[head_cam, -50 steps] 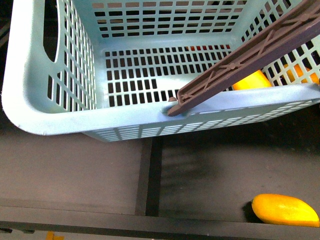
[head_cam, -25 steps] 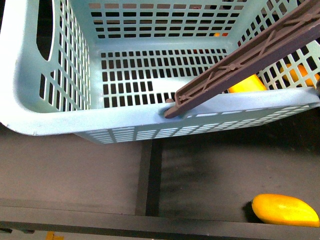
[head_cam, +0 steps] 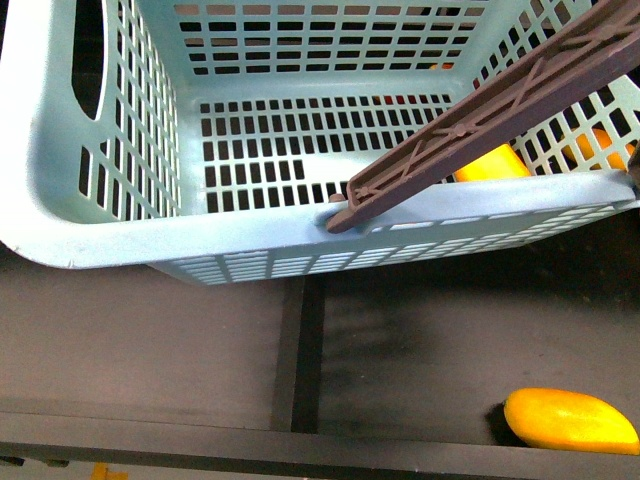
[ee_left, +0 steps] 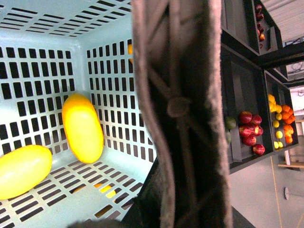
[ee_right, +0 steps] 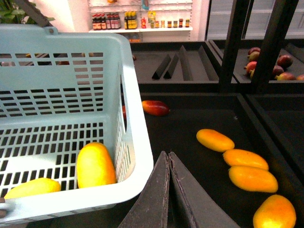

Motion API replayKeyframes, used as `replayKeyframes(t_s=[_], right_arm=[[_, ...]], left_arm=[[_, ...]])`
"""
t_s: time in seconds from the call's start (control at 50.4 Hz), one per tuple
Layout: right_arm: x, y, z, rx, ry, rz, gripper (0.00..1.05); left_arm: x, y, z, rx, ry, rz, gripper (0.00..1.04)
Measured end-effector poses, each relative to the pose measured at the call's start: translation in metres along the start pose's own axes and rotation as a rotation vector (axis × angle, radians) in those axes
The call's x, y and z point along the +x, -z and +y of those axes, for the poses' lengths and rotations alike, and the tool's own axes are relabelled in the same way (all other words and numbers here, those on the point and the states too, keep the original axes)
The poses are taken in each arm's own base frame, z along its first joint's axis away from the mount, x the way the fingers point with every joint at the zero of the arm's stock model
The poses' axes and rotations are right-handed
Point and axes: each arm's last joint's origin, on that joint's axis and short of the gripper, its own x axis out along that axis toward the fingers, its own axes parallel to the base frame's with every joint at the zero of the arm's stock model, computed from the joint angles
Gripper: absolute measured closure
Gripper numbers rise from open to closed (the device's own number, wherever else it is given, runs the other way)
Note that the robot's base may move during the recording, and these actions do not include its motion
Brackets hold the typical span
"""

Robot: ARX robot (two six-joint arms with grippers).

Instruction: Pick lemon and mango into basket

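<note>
Looks wrapped up: small pale-yellow lemon [ee_right: 33,187] and orange-yellow mango [ee_right: 95,164] sit in a corner of the light-blue slotted plastic basket [ee_right: 137,156]. Right end effector [ee_right: 168,190] pinched closed, empty; left end effector, can't tell. Next, I'd guess, just back away.

You see only part of the basket [head_cam: 120,245]: the front view cuts off its far and side walls. Its brown handle [ee_left: 183,109] fills the left wrist view, blurred, hiding the left tool. The shelf fruit [ee_left: 249,130] is plain to see.
</note>
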Motion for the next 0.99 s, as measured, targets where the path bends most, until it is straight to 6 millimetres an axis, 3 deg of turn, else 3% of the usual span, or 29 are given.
replayKeyframes(t_s=[0.992], right_arm=[[-0.034,0.001,0.0,0.0,-0.001,0.005,1.03]], left_arm=[[0.0,0.0,0.0,0.001,0.001,0.001,1.0]])
